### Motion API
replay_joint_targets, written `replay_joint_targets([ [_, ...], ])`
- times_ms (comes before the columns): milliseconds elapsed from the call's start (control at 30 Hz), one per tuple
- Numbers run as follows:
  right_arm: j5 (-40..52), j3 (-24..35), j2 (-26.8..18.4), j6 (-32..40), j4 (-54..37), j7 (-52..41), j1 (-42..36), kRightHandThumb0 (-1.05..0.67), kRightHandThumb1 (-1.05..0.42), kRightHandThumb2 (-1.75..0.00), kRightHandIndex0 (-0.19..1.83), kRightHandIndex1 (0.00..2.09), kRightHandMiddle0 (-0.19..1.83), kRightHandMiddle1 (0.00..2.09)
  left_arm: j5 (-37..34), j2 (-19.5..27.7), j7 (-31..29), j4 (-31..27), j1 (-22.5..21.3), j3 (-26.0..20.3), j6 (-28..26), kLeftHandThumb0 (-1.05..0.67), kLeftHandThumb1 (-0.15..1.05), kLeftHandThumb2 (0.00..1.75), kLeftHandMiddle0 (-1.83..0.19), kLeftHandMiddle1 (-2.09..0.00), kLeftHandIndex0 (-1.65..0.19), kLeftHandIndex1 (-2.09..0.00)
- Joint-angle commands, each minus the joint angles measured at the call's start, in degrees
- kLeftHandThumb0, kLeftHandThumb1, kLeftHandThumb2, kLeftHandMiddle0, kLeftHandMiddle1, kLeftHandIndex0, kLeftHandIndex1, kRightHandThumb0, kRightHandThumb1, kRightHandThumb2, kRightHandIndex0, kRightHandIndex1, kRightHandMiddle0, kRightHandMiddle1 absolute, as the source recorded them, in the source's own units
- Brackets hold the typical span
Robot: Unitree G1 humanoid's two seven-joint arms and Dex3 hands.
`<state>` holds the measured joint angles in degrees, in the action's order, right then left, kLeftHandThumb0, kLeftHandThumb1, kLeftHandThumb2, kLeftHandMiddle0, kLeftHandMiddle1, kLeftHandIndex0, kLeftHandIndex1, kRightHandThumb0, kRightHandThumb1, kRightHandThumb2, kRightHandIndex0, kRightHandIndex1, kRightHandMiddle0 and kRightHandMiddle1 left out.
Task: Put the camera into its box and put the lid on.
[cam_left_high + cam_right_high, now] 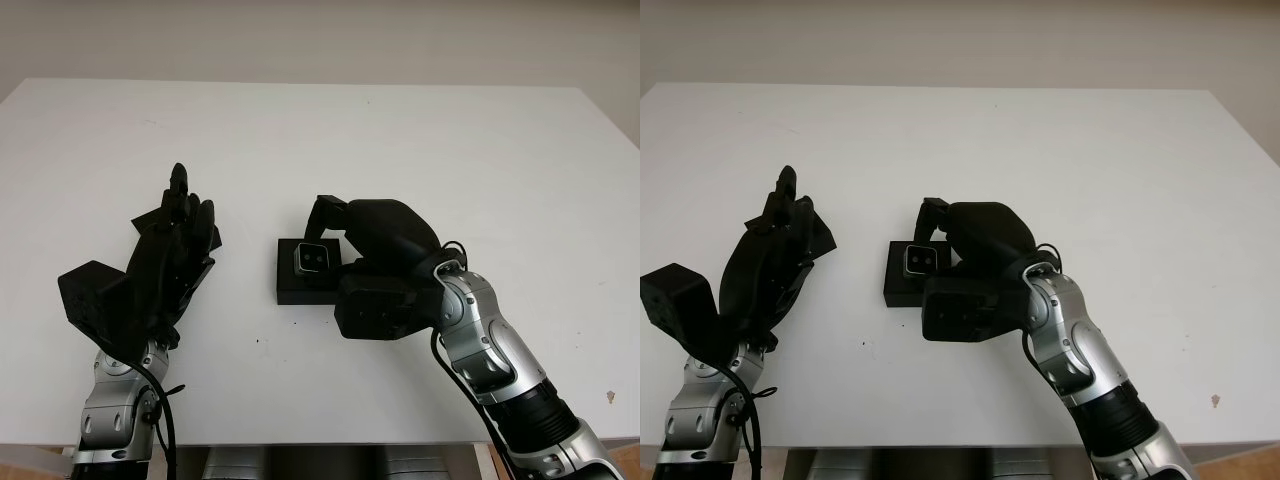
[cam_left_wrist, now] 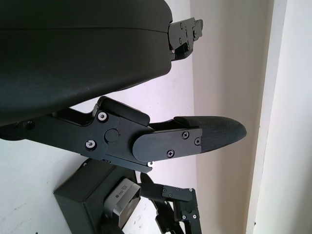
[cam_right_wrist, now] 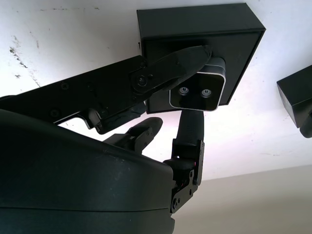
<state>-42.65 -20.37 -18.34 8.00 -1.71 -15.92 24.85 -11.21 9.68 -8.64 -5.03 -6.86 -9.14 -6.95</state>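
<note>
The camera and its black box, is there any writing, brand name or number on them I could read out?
None that I can read. The camera, held by the right hand over the black box, shows two lenses and small lettering on its side. The left hand is open beside them.

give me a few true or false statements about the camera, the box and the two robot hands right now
1. The right robot hand grips the camera. True.
2. The camera is over the black box. True.
3. The left robot hand holds the camera. False: the left robot hand is open, raised over the white table, apart from the box.
4. The box stands at the table's far edge. False: it sits near the middle, between the two robot hands.
5. The lid is on the box. False: the box is open.
</note>
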Motion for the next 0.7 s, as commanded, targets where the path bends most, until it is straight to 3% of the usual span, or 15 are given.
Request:
replay_joint_targets([
  [0,0.1,-0.1,0.0,0.0,0.6,0.3,0.7,-0.39,-1.05,-0.13,0.66,0.08,0.33,1.92,0.4,0.1,0.1,-0.8,0.4,0.1,0.5,-0.78,1.05,0.53,0.19,0.0,0.19,0.0],
  [667,-1.0,-0.8,-1.4,-2.0,1.2,1.2,1.5,-0.39,-1.05,-0.09,0.69,0.08,0.35,1.95,0.5,-0.4,0.5,-0.8,0.5,0.3,0.8,-0.77,1.05,0.54,0.19,0.0,0.19,0.0],
])
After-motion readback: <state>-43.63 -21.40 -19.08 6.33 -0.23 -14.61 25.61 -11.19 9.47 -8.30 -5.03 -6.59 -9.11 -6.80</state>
